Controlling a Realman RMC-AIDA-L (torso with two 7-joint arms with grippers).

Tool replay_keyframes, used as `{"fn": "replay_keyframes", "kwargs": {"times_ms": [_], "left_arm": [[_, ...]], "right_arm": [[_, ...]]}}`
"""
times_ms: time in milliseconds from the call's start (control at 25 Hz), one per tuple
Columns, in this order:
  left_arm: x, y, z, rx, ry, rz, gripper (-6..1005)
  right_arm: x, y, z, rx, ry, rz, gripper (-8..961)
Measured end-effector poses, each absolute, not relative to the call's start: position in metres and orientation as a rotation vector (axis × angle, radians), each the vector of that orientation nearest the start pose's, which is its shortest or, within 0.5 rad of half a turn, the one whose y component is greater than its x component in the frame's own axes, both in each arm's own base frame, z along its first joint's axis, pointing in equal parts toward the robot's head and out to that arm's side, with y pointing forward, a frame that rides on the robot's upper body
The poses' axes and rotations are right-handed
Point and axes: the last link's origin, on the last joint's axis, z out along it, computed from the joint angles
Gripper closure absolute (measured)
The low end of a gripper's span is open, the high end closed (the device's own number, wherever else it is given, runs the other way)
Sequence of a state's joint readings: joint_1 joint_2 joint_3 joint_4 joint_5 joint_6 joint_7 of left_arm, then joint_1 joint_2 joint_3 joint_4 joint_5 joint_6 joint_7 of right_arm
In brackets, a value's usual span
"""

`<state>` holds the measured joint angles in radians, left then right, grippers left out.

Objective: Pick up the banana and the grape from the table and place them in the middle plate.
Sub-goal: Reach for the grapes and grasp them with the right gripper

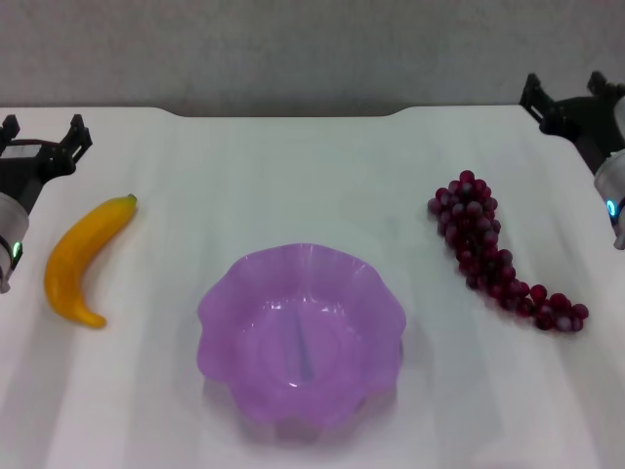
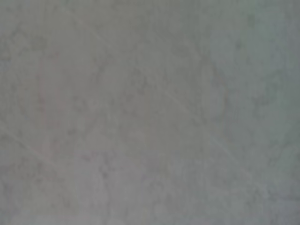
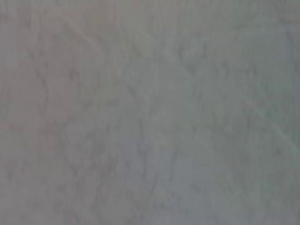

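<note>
The yellow-orange banana (image 1: 83,259) lies on the white table (image 1: 293,176) at the left. The bunch of dark red-purple grapes (image 1: 498,254) lies at the right. The translucent purple plate (image 1: 301,334) with a scalloped rim sits in the middle near the front, empty. My left gripper (image 1: 44,132) is open at the far left edge, behind and left of the banana. My right gripper (image 1: 568,96) is open at the far right, behind and right of the grapes. Both are empty. Both wrist views show only blank grey surface.
The table's dark far edge (image 1: 293,110) runs across the back, with a grey wall behind it.
</note>
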<state>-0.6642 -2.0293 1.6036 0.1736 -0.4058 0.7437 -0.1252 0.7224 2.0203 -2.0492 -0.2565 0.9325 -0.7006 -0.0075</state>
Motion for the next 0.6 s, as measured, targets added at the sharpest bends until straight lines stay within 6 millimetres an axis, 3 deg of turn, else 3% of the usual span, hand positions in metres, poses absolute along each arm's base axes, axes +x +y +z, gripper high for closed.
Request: {"fn": "replay_keyframes", "kwargs": {"times_ms": [320,600], "left_arm": [[-0.317,0.425,0.026,-1.515,-0.668,-0.521,107],[-0.321,0.421,0.025,-1.511,-0.681,-0.519,109]], "right_arm": [[0.272,0.426,0.014,-1.499,0.572,0.694,71],[0.271,0.432,0.007,-1.542,0.610,0.652,73]]}}
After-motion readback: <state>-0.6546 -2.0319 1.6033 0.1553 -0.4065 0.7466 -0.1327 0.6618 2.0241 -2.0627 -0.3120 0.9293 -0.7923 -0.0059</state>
